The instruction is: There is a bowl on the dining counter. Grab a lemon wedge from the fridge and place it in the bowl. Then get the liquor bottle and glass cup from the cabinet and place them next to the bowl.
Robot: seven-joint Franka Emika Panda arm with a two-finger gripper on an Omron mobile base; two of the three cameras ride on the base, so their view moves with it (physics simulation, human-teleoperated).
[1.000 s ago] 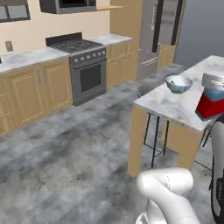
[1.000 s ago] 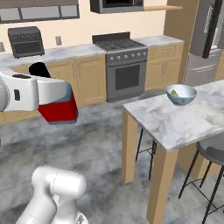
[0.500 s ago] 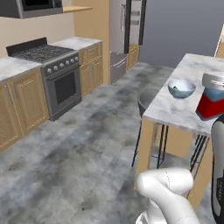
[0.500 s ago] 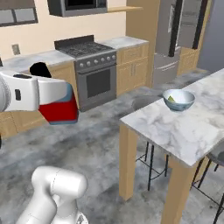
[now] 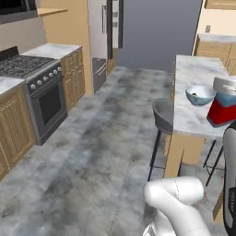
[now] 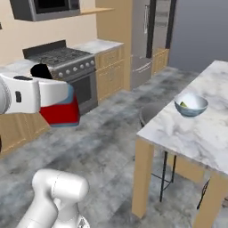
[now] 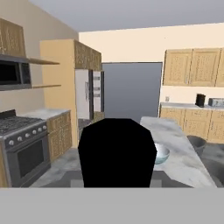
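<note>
A lemon wedge (image 6: pixel 183 105) is seen lying in the bowl (image 6: pixel 190 104) on the dining worktop (image 6: pixel 196 133); bottle and cup are judged outstanding. Whether the end effector is open cannot be told

No readable text, labels, brands, numbers or signs anywhere. Fridge (image 5: pixel 105 34), stove (image 6: pixel 62 60), microwave (image 6: pixel 44 8), bowl (image 6: pixel 190 105) all plain, unmarked surfaces.

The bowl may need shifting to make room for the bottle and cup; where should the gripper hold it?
Probably the bowl by its rim, coming from straight above: it sits upright and open on the dining counter, its rounded sides flare, and a lemon wedge lies inside, so pinch the rim away from it.
</note>
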